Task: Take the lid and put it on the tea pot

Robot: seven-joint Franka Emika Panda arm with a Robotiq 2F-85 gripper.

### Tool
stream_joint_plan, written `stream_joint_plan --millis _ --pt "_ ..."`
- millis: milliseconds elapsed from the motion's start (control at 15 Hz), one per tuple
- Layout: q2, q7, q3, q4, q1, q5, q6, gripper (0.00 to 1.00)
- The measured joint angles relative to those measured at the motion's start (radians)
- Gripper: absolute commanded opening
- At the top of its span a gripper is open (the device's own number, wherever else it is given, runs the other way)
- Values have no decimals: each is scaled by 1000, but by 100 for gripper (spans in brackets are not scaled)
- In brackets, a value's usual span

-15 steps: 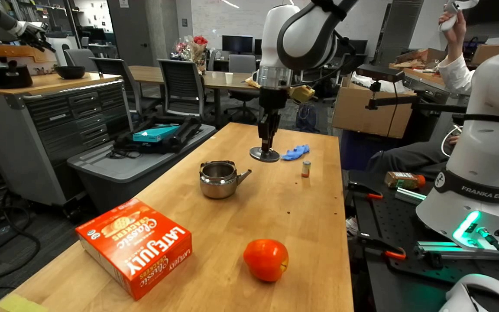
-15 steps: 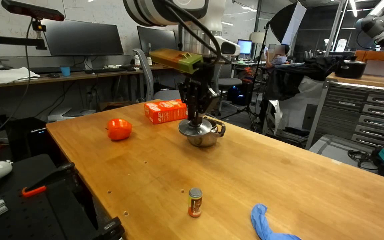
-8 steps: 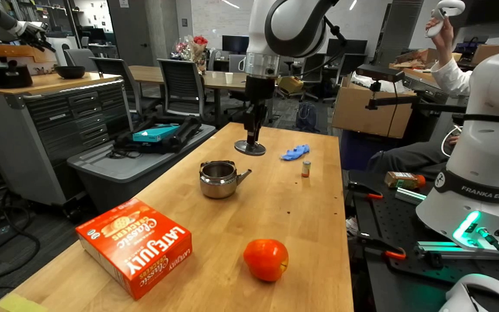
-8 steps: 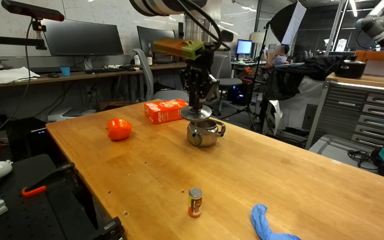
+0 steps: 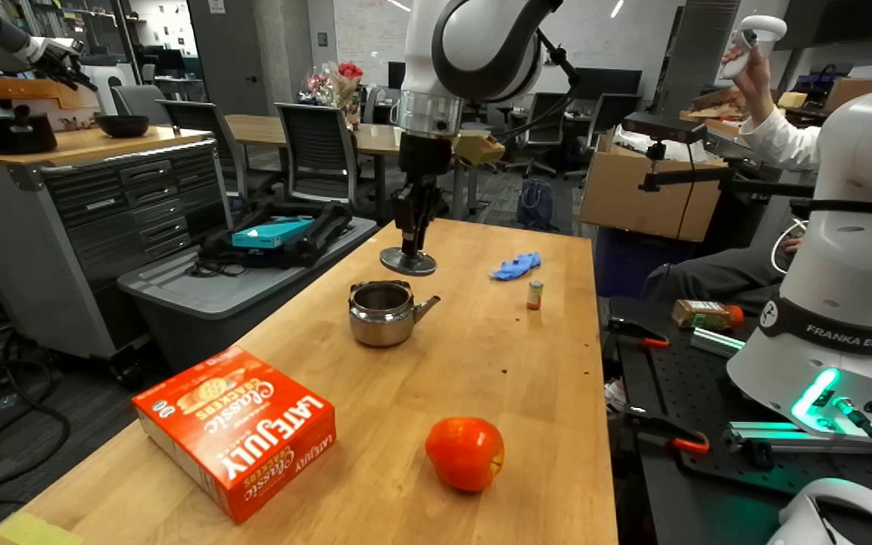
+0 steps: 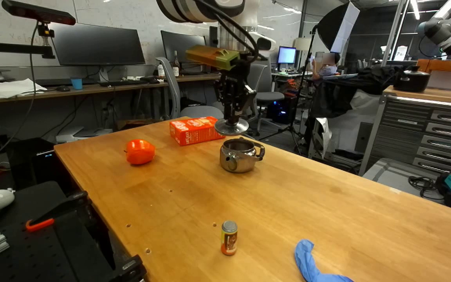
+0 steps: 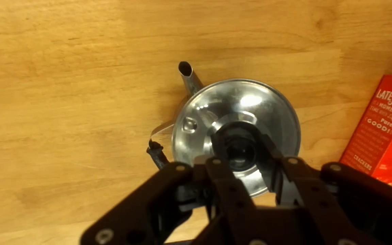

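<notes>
My gripper [image 5: 412, 244] is shut on the black knob [image 7: 241, 153] of the lid and holds the lid in the air. The lid is a round shiny silver disc, close to level, seen in both exterior views [image 5: 408, 263] [image 6: 231, 128] and in the wrist view [image 7: 237, 97]. The tea pot, silver with its top open, stands upright on the table in both exterior views [image 5: 381, 327] [image 6: 236, 161]. The lid is above the pot and apart from it. In the wrist view the lid hides most of the pot; its spout [image 7: 192, 81] and dark handle [image 7: 157, 154] stick out.
A red cracker box [image 5: 235, 428] and a red-orange tomato [image 5: 466, 454] lie on the wooden table [image 5: 542, 424]. A small spice jar [image 6: 229, 237] and a blue glove [image 6: 313, 266] are also on it. The box shows at the right in the wrist view [image 7: 383, 136].
My gripper has carried the lid toward the tea pot, leftward in one exterior view, and raised it slightly in the other exterior view, where the pot's opening now shows. The pot has not moved.
</notes>
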Motion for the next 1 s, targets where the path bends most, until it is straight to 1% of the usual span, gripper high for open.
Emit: stream_joint_plan --millis 467,1000 --pt "121 65 2 126 11 -2 -2 8" --pt "261 132 -1 254 29 -32 -41 8"
